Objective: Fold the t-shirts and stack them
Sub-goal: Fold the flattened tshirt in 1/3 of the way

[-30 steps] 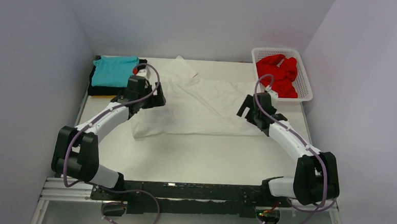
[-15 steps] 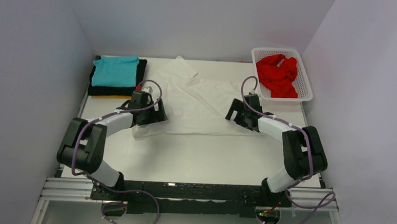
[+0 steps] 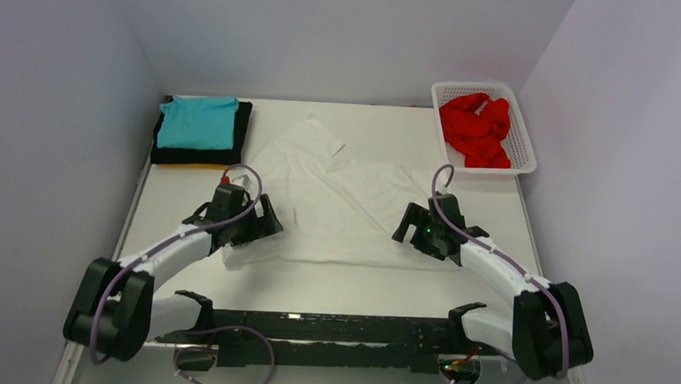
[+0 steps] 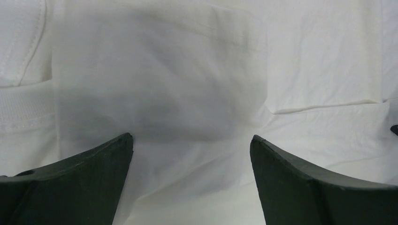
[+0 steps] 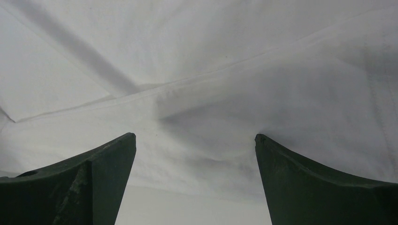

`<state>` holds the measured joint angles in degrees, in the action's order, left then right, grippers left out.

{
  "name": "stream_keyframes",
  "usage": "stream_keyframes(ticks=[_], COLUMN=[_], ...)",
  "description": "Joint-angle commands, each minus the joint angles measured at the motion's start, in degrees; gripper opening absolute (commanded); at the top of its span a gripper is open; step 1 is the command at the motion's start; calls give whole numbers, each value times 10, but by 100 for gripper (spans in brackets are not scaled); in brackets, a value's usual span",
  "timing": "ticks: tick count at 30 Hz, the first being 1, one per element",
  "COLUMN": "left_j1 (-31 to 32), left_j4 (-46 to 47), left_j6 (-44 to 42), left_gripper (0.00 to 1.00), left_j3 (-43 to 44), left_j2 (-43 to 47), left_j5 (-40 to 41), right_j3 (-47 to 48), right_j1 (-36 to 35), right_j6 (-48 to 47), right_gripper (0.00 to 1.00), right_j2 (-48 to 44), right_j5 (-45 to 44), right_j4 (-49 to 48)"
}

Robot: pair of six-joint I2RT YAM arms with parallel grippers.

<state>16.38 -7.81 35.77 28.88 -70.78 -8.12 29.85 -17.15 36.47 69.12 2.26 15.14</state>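
**White shirt** (image 3: 336,201) lay spread across the middle of the table (image 3: 341,284), creased and partly folded, with one sleeve pointing toward the far edge. Left gripper (image 3: 267,224) was low over the shirt's near-left corner, its arm stretched forward close to the table. The right gripper (image 3: 404,230) was likewise low over the near-right part of the hem, its arm reaching forward and inward. Both wrist views showed the fingers (image 4: 80,187) spread wide, with only white cloth below them and nothing between them; whether the tips touched the cloth could not be told. At the far-left corner a folded teal shirt (image 3: 198,121) rested on a black shirt (image 3: 241,134), with a yellow-orange edge (image 3: 184,164) showing beneath. At the far right, the basket (image 3: 522,140) held a crumpled red shirt (image 3: 474,129).
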Motion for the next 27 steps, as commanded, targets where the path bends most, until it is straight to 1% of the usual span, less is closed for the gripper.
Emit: stream_keyframes(ticks=[1, 4, 7, 10, 13, 16, 19, 23, 25, 27], left_j1=[23, 35, 41, 44, 49, 51, 55, 60, 60, 61], left_j4=[-203, -233, -244, -249, -270, -285, -303, -306, -297, -289], left_j6=[72, 92, 98, 111, 118, 120, 119, 116, 108, 98], left_gripper=[99, 99, 99, 99, 100, 99, 99, 99, 99, 100], left_j3=[-62, -81, -94, -99, -94, -90, -82, -73, -55, -22], left_j2=[65, 118, 145, 165, 182, 200, 198, 195, 196, 197], left_j5=[4, -1, 13, 18, 23, 24, 29, 36, 43, 43], right_j3=[-33, -57, -74, -89, -99, -94, -83, -60, -53, -25], right_j1=[-8, -16, -30, -44, -49, -50, -50, -50, -49, -49], right_j6=[31, 49, 75, 100, 111, 117, 111, 93, 95, 101], right_gripper=[100, 100, 100, 100, 100, 100, 100, 100, 100, 100], right_j2=[-60, -87, -109, -138, -177, -213, -230, -235, -240, -240], right_j5=[23, 62, 74, 83, 63, 48, 40, 16, 19, -3], right_j4=[124, 128, 136, 169, 215, 236, 232, 242, 216, 205])
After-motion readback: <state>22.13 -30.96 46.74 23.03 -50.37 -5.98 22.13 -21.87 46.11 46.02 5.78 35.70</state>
